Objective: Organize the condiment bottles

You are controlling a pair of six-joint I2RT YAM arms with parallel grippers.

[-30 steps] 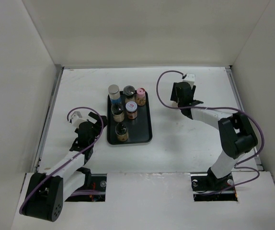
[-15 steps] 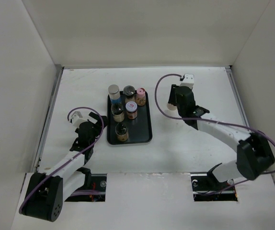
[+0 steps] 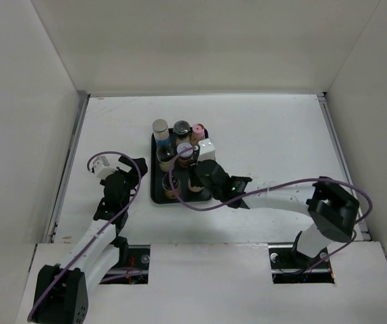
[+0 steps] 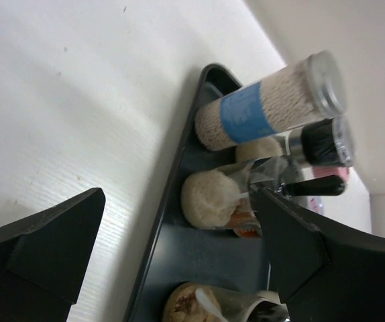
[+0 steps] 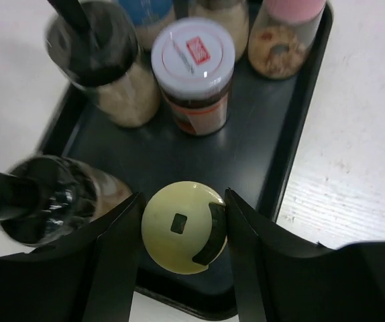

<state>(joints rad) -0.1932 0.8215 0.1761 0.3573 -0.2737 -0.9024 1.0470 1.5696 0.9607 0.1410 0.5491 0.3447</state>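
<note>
**Item 1. Right gripper** (image 5: 184, 218): jaws drawn in narrow, one finger against each side of the pale-yellow-capped bottle (image 5: 182, 235), which stands upright between them, cap towards the wrist camera. Whether its base touches the tray floor cannot be told.

**Item 2. Tray** (image 5: 249, 154): black, rectangular, with a raised rim. The held bottle sits over its 5 o'clock corner, just inside the rim.

**Item 3. Neighbours of the held bottle, right wrist view:**
- white-lidded jar (image 5: 192, 67), red label on the lid, dark contents, at 12 o'clock, apart from it
- pink-capped bottle (image 5: 283, 30) at 1 o'clock, against the tray's far rim
- black-capped bottle (image 5: 105, 64), pale contents, at 11 o'clock
- dark bottle (image 5: 51, 194), blurred, at 9 o'clock, just beside the gripper's finger
- blue-banded bottle (image 5: 149, 10), only partly in frame, at 12 o'clock beyond the jar

**Item 4. Left gripper** (image 4: 179, 194): jaws wide, nothing between the fingers (image 4: 45, 248). It faces the tray's long side from 9 o'clock. In the top view it is over the bare table (image 3: 281, 135), near the tray but apart from it.

**Item 5. Left wrist view:** the blue-banded bottle has a grey cap and pale grainy contents. It stands at the tray's 11 o'clock corner.

**Item 6. Top view:** six bottles stand on the tray besides the held one. Three are in a row along the far rim.
</note>
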